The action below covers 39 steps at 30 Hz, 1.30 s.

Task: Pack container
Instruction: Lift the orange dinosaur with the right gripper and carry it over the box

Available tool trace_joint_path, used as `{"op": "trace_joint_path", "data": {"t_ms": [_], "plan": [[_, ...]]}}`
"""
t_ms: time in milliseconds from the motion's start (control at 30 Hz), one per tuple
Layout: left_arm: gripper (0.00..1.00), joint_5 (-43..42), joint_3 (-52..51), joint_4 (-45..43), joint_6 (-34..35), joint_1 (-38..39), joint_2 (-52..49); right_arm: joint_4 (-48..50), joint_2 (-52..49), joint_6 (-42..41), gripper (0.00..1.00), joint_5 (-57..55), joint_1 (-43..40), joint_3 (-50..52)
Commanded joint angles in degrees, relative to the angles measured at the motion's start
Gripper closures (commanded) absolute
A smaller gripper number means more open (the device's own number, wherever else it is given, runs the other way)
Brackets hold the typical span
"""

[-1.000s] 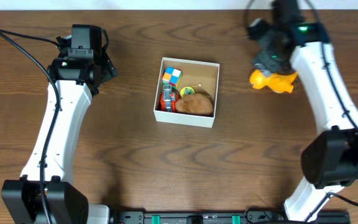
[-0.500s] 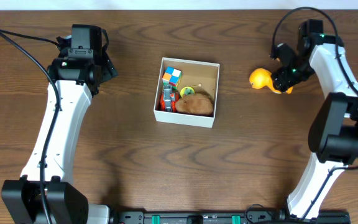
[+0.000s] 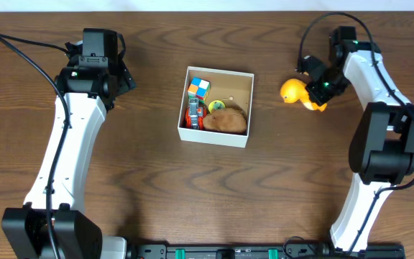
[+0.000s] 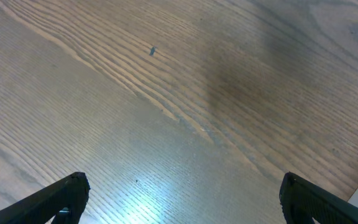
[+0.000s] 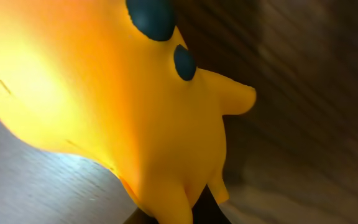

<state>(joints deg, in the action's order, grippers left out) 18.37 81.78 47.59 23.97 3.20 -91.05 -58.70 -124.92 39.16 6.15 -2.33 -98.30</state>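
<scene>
The container (image 3: 240, 88), a shallow white box with a tan inside, sits mid-table and holds a colourful cube (image 3: 199, 88), a red toy (image 3: 192, 115) and a brown plush (image 3: 226, 121). To its right lies a yellow-orange toy (image 3: 292, 91). My right gripper (image 3: 313, 92) is shut on that toy's right end. In the right wrist view the yellow-orange toy (image 5: 123, 99), with dark blue spots, fills most of the frame and hides the fingers. My left gripper (image 4: 182, 196) hangs open over bare wood at the far left, with nothing between its fingers (image 4: 67, 193).
A small green and yellow item (image 3: 215, 106) also lies inside the box. The wooden table (image 3: 207, 194) stretches round the box. The table's far edge runs along the top of the overhead view.
My right arm swung and lowered onto the yellow-orange toy and its jaws closed on it. The toy shifted slightly left. The left arm stayed still.
</scene>
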Motion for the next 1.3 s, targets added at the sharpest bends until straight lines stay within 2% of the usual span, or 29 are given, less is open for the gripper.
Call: {"op": "trace_joint_path", "data": {"t_ms": [0, 300, 467, 767, 933, 1267], "plan": [[0.02, 0.50, 0.96, 0.15, -0.28, -0.02, 0.90, -0.24, 5.44, 0.35, 0.99, 3.04, 2.84, -1.77], [0.02, 0.48, 0.96, 0.15, -0.28, -0.02, 0.90, 2.45, 21.99, 0.33, 0.99, 3.10, 10.58, -2.40], [0.02, 0.48, 0.96, 0.15, -0.28, -0.02, 0.90, 2.78, 25.35, 0.33, 0.99, 3.15, 16.02, -2.40], [0.02, 0.48, 0.96, 0.15, -0.28, -0.02, 0.90, 7.19, 19.65, 0.31, 0.99, 2.82, 24.39, -2.19], [0.01, 0.48, 0.96, 0.15, -0.28, -0.02, 0.90, 11.63, 15.67, -4.07, 0.99, 1.14, 25.33, -2.19], [0.02, 0.48, 0.96, 0.15, -0.28, -0.02, 0.90, 11.74, 10.40, -7.10, 0.98, -1.42, 25.29, -2.19]]}}
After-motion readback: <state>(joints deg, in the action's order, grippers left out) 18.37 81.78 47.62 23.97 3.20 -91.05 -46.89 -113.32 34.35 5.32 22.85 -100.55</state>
